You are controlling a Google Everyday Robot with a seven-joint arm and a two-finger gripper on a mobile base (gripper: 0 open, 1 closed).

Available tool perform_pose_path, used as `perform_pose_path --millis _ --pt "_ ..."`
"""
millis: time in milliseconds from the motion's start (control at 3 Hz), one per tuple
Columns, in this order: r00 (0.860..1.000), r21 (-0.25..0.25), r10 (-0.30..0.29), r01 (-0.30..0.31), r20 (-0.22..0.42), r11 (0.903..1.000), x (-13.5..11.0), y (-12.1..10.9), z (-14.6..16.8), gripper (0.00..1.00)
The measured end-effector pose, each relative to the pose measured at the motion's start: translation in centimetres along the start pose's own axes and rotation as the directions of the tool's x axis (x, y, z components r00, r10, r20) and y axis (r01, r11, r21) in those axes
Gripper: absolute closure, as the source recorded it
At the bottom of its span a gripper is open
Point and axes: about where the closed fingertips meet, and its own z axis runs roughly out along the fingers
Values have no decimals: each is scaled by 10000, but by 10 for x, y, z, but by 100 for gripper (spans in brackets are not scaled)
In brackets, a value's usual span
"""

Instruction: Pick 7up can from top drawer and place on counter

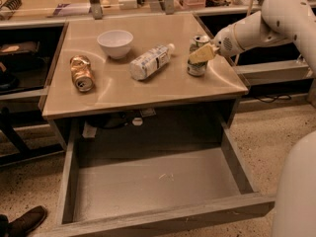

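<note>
Gripper [202, 54] is against the upper side of the can [196, 69]; can't tell if it's clamped or loose. Can stands upright on the counter [163, 90] near the right edge, above the open drawer [148, 181]. Risk: a sideways drag on retreat tips the can over the edge.

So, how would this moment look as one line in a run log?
7up can: upright on counter | claw: at the can | top drawer: open, a few small items at the back

Tan counter [165, 92], grey top drawer [148, 186], gold-brown can [81, 73], perhaps pale-green 7up can [196, 69], yellowish gripper [202, 54] at it
</note>
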Motion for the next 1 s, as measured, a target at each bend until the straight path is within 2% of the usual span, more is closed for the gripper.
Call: perform_pose_path --millis 333,667,1000 --pt "10000 0 0 0 0 10000 0 0 0 11" --pt "10000 -1 0 0 0 10000 0 0 0 0" --pt "10000 -1 0 0 0 10000 0 0 0 0"
